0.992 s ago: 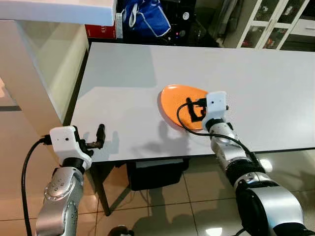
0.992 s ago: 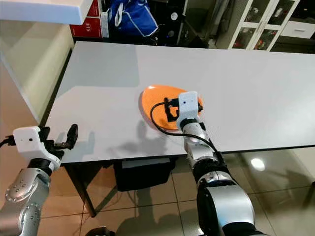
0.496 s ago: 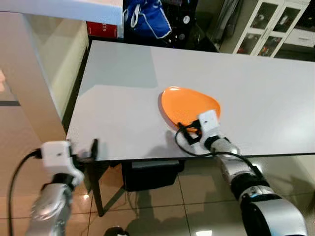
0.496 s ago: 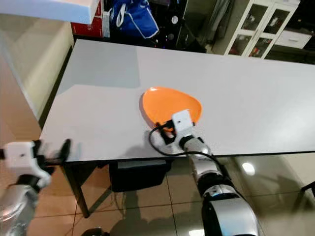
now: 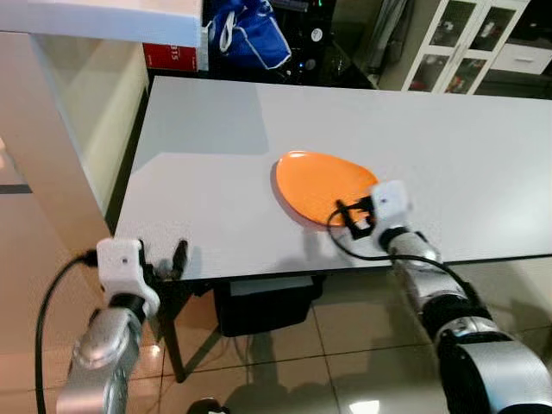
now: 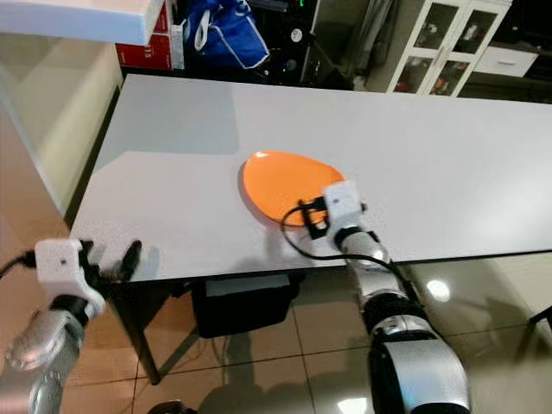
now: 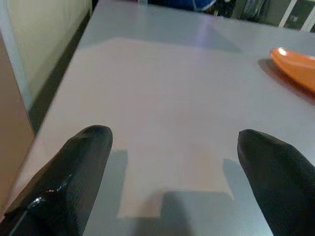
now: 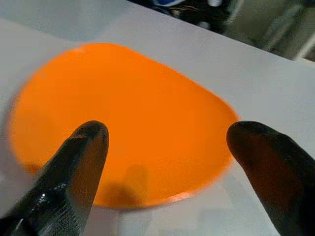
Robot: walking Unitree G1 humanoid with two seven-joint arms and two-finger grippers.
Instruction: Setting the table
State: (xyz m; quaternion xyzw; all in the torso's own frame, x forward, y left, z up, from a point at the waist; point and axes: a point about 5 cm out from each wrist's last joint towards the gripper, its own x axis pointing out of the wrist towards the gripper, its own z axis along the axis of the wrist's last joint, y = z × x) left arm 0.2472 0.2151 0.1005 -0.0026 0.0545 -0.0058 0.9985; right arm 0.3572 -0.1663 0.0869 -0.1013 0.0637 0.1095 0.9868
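Head stereo pair: looks forward and down from above the near edge of the worktop point(image 5: 216, 164). Both eyes take in part of the near edge, the orange plate point(image 5: 323, 197), the tiled floor below and the glass-door cabinet point(image 5: 466, 52) beyond the worktop's far side; the right eye shows the plate point(image 6: 283, 185) shifted slightly.

Left wrist view: low, close over the worktop near its edge, looking along its fingers point(image 7: 74, 172); the plate rim point(image 7: 294, 66) is shared with the head views.

Right wrist view: very close to the plate point(image 8: 123, 123), looking along its fingers point(image 8: 74, 177).
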